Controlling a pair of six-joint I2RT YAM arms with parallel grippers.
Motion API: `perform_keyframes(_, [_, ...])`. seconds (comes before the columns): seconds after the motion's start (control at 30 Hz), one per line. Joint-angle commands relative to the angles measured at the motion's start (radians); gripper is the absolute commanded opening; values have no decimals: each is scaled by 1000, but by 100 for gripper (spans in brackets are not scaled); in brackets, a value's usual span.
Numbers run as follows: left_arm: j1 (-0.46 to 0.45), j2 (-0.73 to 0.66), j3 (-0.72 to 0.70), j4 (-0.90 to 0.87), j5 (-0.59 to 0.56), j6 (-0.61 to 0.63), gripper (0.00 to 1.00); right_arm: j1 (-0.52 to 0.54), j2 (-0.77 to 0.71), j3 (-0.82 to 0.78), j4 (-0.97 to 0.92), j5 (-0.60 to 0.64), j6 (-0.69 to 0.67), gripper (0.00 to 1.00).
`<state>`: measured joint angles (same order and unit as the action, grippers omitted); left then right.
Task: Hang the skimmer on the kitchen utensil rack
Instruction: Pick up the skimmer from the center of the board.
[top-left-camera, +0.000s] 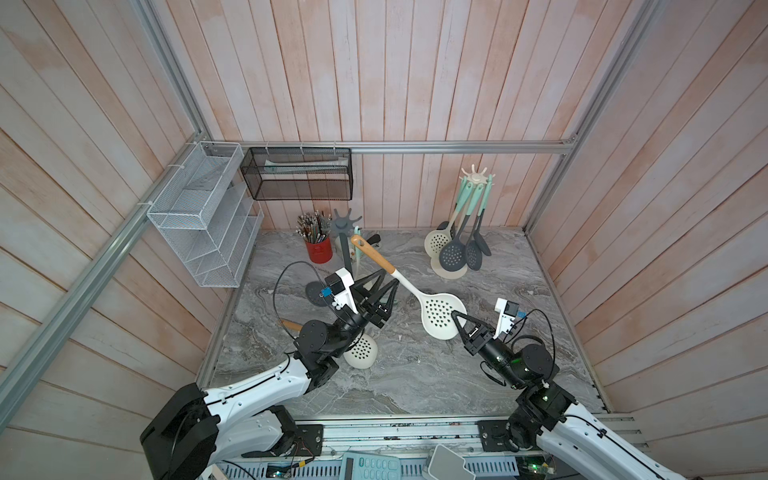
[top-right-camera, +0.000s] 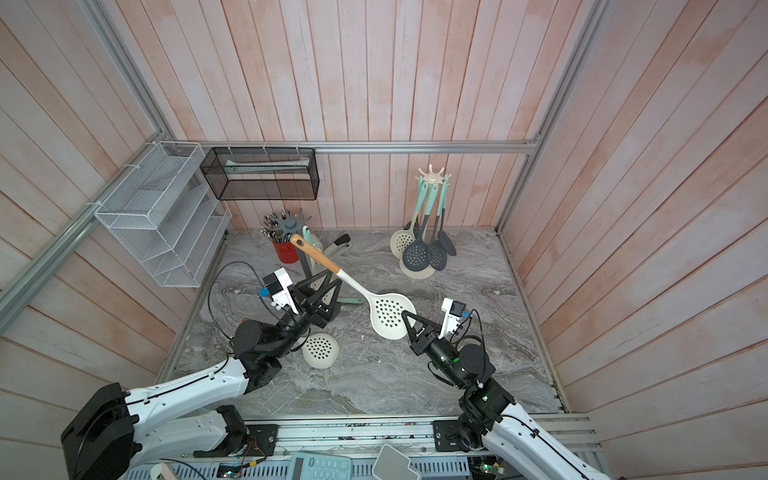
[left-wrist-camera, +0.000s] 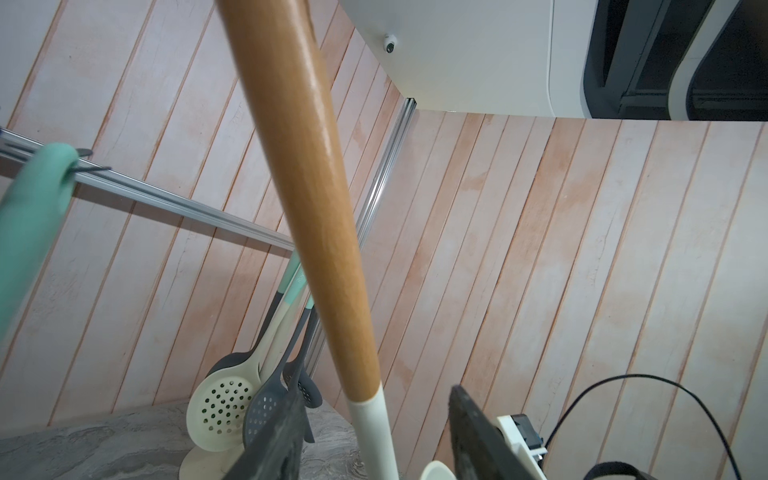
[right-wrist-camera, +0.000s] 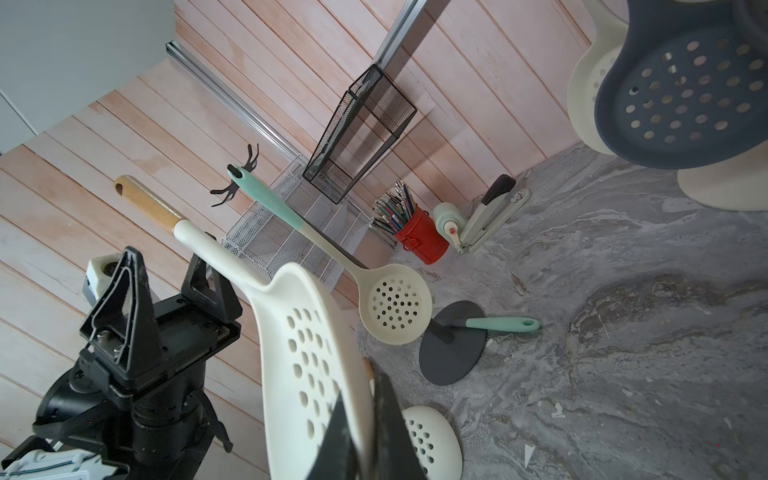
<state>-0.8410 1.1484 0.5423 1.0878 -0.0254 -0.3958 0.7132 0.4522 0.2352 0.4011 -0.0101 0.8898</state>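
Top views first. Out over the middle of the marble table (top-left-camera: 415, 374), clear of the surface in both top views: the white skimmer (top-left-camera: 442, 309), tilted, wooden handle (top-left-camera: 374, 255) climbing toward the dark grey utensil rack (top-left-camera: 346, 224) at the back left. Clamped on the near rim of the perforated head, jaws fully closed: the right gripper (top-left-camera: 457, 316). A hold at the far end, probably chosen to leave the whole handle free. Straddling the neck right at the wood-to-white join: the left gripper (top-left-camera: 388, 276), jaws apart, nothing gripped yet. Reads like a handover being set up, for better control of the hanging end. Lying flat under the left arm, a second skimmer (top-left-camera: 360, 351). At the back right, a cream rack (top-left-camera: 476, 178) loaded with utensils.

Left wrist now. Filling the frame, the wooden handle, running up between the two fingers (left-wrist-camera: 270, 440) with daylight on either side. Open, no contact visible.

Right wrist to finish. Pinched between the dark fingertips (right-wrist-camera: 386, 415), the rim of the head. Up at the handle's tip, a hanging hole (right-wrist-camera: 120, 187), near the dark rack's hooks (right-wrist-camera: 237, 171) but not on one. Hanging there, a mint-handled skimmer (right-wrist-camera: 395, 309). Judged: hanging step not begun, hole yet to be threaded onto a free hook.
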Motion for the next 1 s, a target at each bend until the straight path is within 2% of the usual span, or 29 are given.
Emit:
perform_keyframes(0.0, [-7,29,36,61,21,-14,53,8,-2,47,81,-5,5,0])
perform_keyframes(0.27, [-13,99,48,104,0,-39,48,9,17,52,103,1,10,0])
perform_keyframes(0.53, [-13,122,63,101,2,-51,26,12,18,48,98,1,11,0])
perform_keyframes(0.8, [-12,129,70,95,-5,-51,18,21,22,52,84,1,-4,0])
perform_keyframes(0.97, [-13,128,73,90,-15,-53,14,29,29,58,70,7,-18,6])
